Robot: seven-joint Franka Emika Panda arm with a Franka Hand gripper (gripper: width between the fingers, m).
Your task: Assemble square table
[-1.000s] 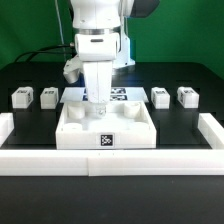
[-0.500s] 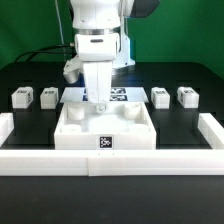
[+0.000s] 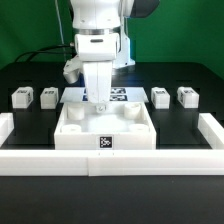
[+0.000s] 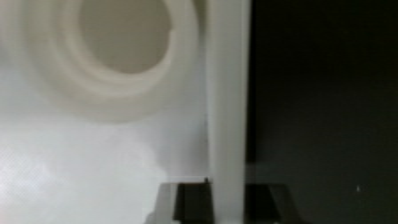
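The claw (image 3: 100, 102) is down on the far wall of the square table top (image 3: 82, 134) and pinched shut on that thin upright wall. In the wrist view the wall runs between the two fingers (image 4: 183, 203), near a round corner socket (image 4: 121, 40). The top sits in the middle of the dark surface (image 3: 30, 128). The legs (image 3: 47, 96) stand off to either side, well apart from the claw.

Glossy white arm (image 3: 97, 15), black joint bands, boxy white claw (image 3: 100, 102)
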